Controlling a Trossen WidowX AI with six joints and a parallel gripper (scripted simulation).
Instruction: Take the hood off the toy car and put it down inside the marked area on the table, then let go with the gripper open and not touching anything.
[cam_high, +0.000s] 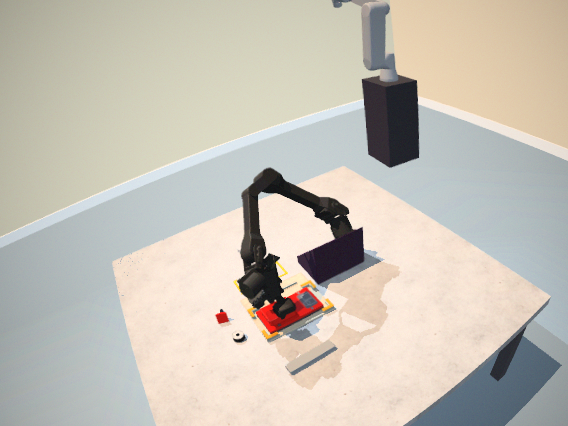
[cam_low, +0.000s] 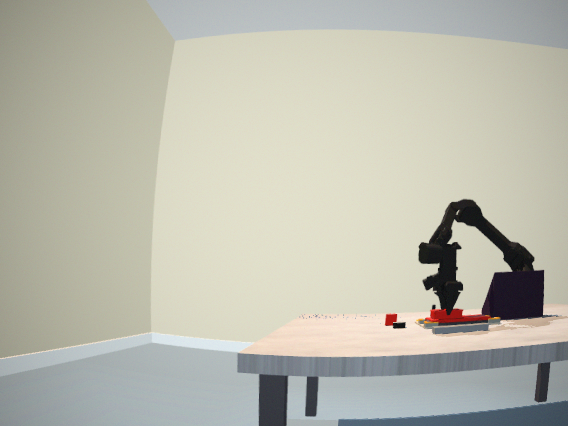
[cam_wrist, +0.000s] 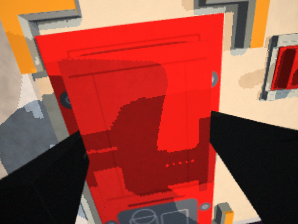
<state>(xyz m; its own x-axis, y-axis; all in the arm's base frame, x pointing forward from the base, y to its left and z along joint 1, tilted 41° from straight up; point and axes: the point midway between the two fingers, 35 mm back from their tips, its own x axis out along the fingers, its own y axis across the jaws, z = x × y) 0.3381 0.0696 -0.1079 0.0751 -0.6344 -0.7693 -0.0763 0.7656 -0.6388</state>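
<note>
The red toy car (cam_high: 301, 314) (cam_low: 476, 318) (cam_wrist: 130, 35) lies in a pale holder with orange corners. Its hood (cam_low: 439, 314) (cam_wrist: 140, 115) is a raised red block that sits on the car body. My gripper (cam_high: 284, 311) (cam_low: 449, 311) (cam_wrist: 146, 125) points down at the hood, with one fingertip against each long side, and is shut on it at a wide opening. The wrist view shows no gap at either fingertip. The marked area (cam_high: 283, 269) is a yellow outline behind the holder, partly hidden by my arm.
A red block (cam_high: 222, 317) (cam_low: 391, 319) and a small wheel (cam_high: 239, 336) (cam_low: 399, 325) lie beside the holder. A grey bar (cam_high: 311, 357) (cam_low: 460, 329) lies in front. A dark wedge (cam_high: 337, 257) (cam_low: 517, 295) stands by my arm's base. A red part in a grey frame (cam_wrist: 267, 82) is beside the car.
</note>
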